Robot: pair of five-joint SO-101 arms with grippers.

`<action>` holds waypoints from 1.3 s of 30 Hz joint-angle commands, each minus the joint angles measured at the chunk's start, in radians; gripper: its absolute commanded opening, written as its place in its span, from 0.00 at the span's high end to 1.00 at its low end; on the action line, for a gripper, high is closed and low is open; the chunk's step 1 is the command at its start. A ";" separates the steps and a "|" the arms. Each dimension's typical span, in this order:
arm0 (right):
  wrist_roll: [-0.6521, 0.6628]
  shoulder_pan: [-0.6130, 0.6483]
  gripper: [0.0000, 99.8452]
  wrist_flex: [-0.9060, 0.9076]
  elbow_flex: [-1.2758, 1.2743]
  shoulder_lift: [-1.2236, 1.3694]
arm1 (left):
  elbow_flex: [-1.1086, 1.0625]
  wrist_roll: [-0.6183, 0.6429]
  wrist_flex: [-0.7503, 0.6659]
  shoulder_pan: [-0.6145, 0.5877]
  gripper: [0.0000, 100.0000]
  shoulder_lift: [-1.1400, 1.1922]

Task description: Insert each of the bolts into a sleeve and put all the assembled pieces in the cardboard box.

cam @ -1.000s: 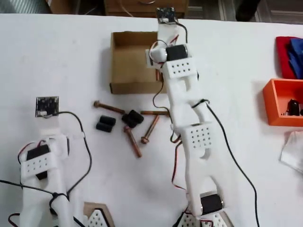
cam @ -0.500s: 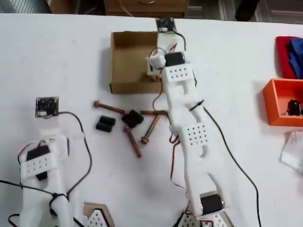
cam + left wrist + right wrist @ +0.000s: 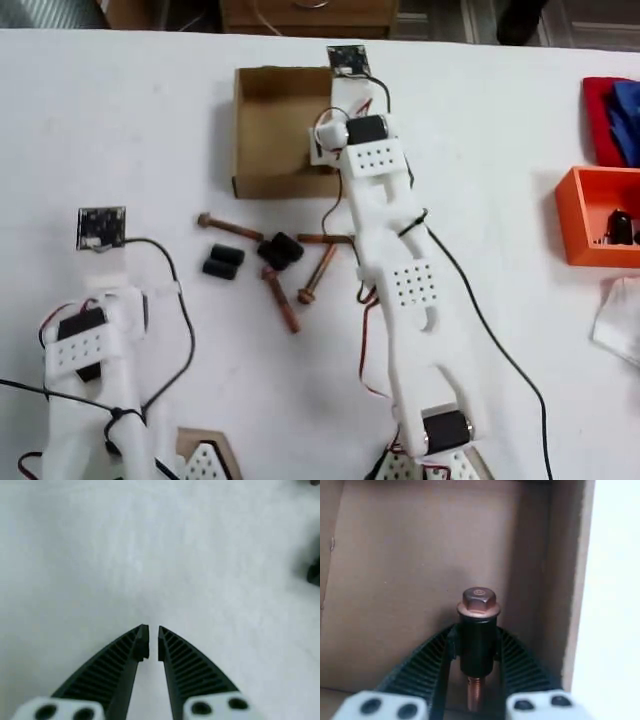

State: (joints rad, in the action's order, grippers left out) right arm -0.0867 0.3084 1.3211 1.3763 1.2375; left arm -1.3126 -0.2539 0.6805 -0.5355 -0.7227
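We found the right hand (image 3: 475,636) clamped on the black sleeve (image 3: 476,652), bolt (image 3: 478,601) seated, both rigid and likely slippery, above the cardboard box (image 3: 395,570).

White table (image 3: 520,120) spread across the scene under soft, even light. Wooden furniture (image 3: 300,15) beyond the far edge, grey floor (image 3: 590,20) far right.

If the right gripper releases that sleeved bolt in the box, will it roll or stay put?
Probably rolls a bit: the sleeved bolt is round, gripped by its sleeve between the fingers. The cardboard box walls around it should stop it. Looks rigid, so a short drop likely won't hurt.
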 commanded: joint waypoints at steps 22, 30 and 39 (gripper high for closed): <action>0.002 -0.008 0.86 -0.016 0.029 -0.182 | 0.005 -0.003 -0.015 -0.003 0.94 -0.012; 0.002 -0.097 0.86 -0.013 0.020 -0.341 | 0.005 -0.003 -0.015 -0.003 0.94 -0.012; 0.002 -0.223 0.86 -0.001 0.020 -0.165 | 0.005 -0.003 -0.015 -0.003 0.94 -0.012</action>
State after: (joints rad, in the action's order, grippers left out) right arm -0.0867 0.1013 1.3180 1.3748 1.0349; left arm -1.3126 -0.2539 0.6805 -0.5355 -0.7227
